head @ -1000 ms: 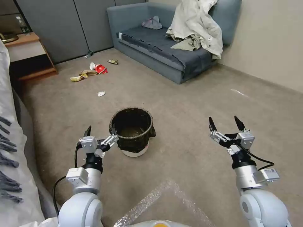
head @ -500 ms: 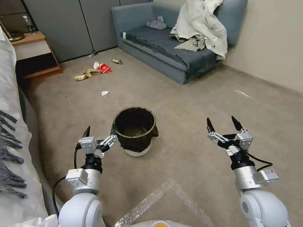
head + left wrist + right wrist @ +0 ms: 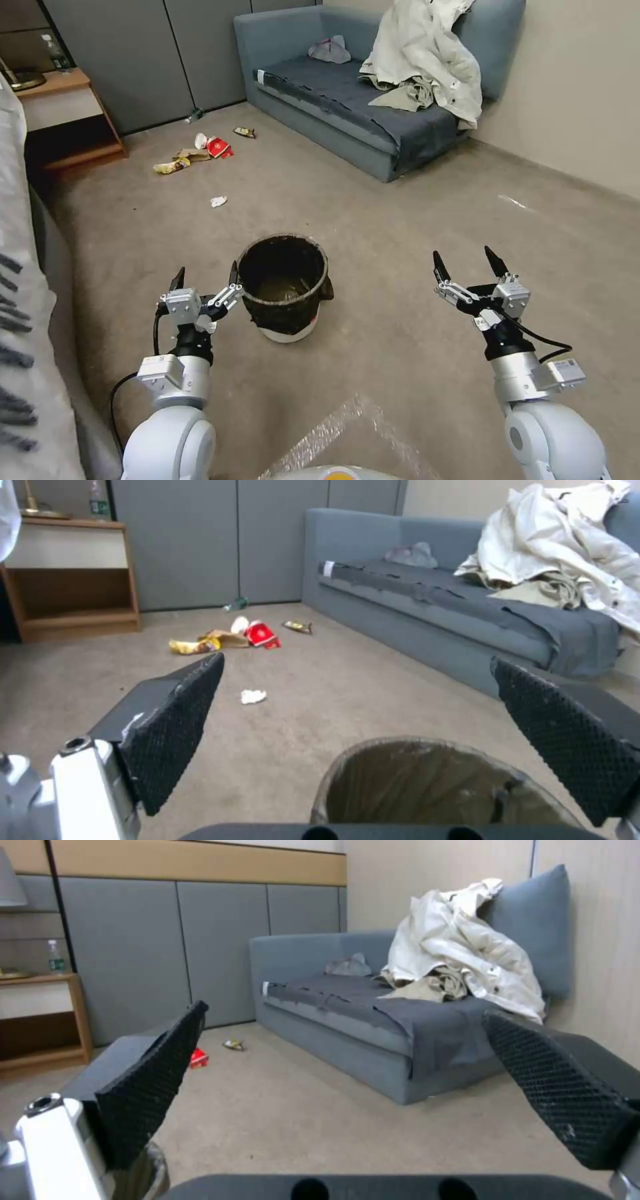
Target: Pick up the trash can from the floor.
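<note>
The trash can (image 3: 283, 287), a small round bucket lined with a dark crinkled bag over a white base, stands upright on the beige carpet floor (image 3: 400, 220). My left gripper (image 3: 206, 275) hangs open just to the can's left, about level with the rim, with its inner finger close beside the rim. The left wrist view shows the can's mouth (image 3: 427, 790) below and between the wide-apart black pads (image 3: 177, 730). My right gripper (image 3: 465, 259) is open over bare carpet well to the can's right, and its pads (image 3: 150, 1080) hold nothing.
A grey sofa (image 3: 360, 113) with heaped pale clothes (image 3: 427, 60) stands at the back. Litter (image 3: 200, 150) and a crumpled paper (image 3: 218, 201) lie beyond the can. A wooden nightstand (image 3: 67, 120) is at the back left, a bed edge (image 3: 20, 300) runs along the left, and bubble wrap (image 3: 333, 433) lies near my base.
The whole view has shifted slightly, so the camera moved. The left gripper's inner finger overlapped the can's rim before and now sits just beside it. Both grippers stay open.
</note>
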{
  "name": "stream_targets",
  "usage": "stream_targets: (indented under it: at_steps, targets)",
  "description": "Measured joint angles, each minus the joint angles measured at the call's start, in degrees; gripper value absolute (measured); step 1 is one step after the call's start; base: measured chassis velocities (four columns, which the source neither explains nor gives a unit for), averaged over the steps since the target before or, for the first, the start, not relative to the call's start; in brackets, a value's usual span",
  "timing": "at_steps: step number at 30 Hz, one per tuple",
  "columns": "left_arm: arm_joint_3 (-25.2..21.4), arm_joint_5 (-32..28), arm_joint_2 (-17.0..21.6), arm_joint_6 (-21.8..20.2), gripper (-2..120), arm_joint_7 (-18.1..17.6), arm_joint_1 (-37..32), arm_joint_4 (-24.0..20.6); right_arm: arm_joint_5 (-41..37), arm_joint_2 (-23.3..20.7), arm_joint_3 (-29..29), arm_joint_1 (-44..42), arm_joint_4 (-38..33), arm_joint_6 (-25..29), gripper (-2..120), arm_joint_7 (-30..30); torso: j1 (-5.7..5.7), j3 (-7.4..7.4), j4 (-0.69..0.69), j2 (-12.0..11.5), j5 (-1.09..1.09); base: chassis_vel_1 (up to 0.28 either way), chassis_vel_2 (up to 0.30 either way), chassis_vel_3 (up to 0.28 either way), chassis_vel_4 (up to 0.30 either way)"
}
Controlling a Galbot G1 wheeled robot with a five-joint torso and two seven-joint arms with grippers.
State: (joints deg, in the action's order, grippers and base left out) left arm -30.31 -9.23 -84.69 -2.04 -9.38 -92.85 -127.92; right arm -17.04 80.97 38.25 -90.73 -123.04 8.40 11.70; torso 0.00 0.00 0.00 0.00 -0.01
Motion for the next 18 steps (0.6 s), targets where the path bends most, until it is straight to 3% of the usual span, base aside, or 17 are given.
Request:
stream_targets:
  at_steps: [7,10,11,14,15,18]
  targets:
    - [0.07,-1.43,0.77,-3.34,99,-2.48,1.72,0.27,0.05,-0.04,-0.07,0.41,0.41,0.9,100,0.15,0.0,0.0,0.0,0.0,0.0,-0.054,0.054,0.065,-0.048]
    - [0.05,-8.29,2.81,-10.83,99,-6.5,5.02,0.53,0.04,-0.23,-0.09,0.58,0.54,1.35,100,0.37,0.0,0.0,-0.01,0.0,0.0,0.0,0.0,0.0,0.0]
    - [0.05,-8.29,2.81,-10.83,99,-6.5,5.02,0.53,0.04,-0.23,-0.09,0.58,0.54,1.35,100,0.37,0.0,0.0,-0.01,0.0,0.0,0.0,0.0,0.0,0.0]
    - [-0.4,-17.56,5.34,-17.89,99,-9.64,9.25,2.64,0.01,-0.25,-0.13,0.52,0.53,1.51,100,0.64,0.0,0.0,-0.01,0.0,0.0,0.0,0.0,0.0,0.0]
    - [-0.4,-17.56,5.34,-17.89,99,-9.64,9.25,2.64,0.01,-0.25,-0.13,0.52,0.53,1.51,100,0.64,0.0,0.0,-0.01,0.0,0.0,0.0,0.0,0.0,0.0]
    - [-0.42,-29.8,8.15,-24.94,99,-12.93,14.47,7.33,-0.01,-0.42,-0.06,0.24,0.17,1.53,100,0.93,0.0,0.0,-0.02,0.0,0.0,0.0,0.0,0.0,0.0]
